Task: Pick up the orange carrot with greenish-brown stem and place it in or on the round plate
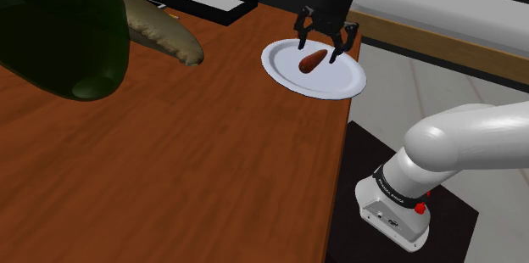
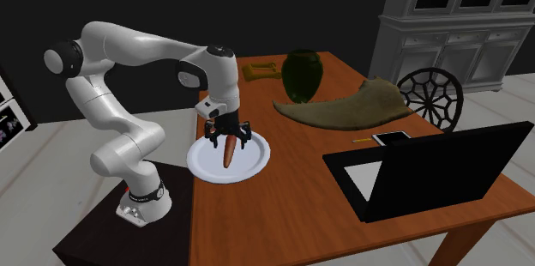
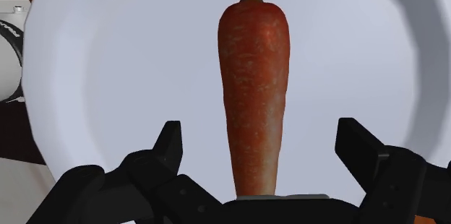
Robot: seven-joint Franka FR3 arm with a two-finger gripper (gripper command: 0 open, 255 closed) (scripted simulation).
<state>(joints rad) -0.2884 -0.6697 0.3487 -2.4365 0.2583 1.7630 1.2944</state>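
Release stage of a pick-and-place task. The carrot (image 1: 312,61) lies on the white round plate (image 1: 280,76), its stem end pointing away from the gripper (image 1: 318,49) and its narrow tip running in beneath the palm. The gripper hangs just above with its fingers spread wide – in the wrist view, each black fingertip stands well clear of the carrot's flanks, so nothing is gripped. The plate sits close to the edge of the brown tabletop (image 1: 169,176), on the side nearest the arm's stand.

Judged risks:
- **Knocking the carrot.** A sideways or tilted retreat could catch it with a finger, since the fingers straddle it. A straight rise seems safest.
- **Rolling.** The carrot is round and tapered, so a light nudge might roll it toward the rim.
- **Shifting the plate.** Any downward drift could press on the rim and push the plate toward the nearby tabletop edge – the margin there looks slim.
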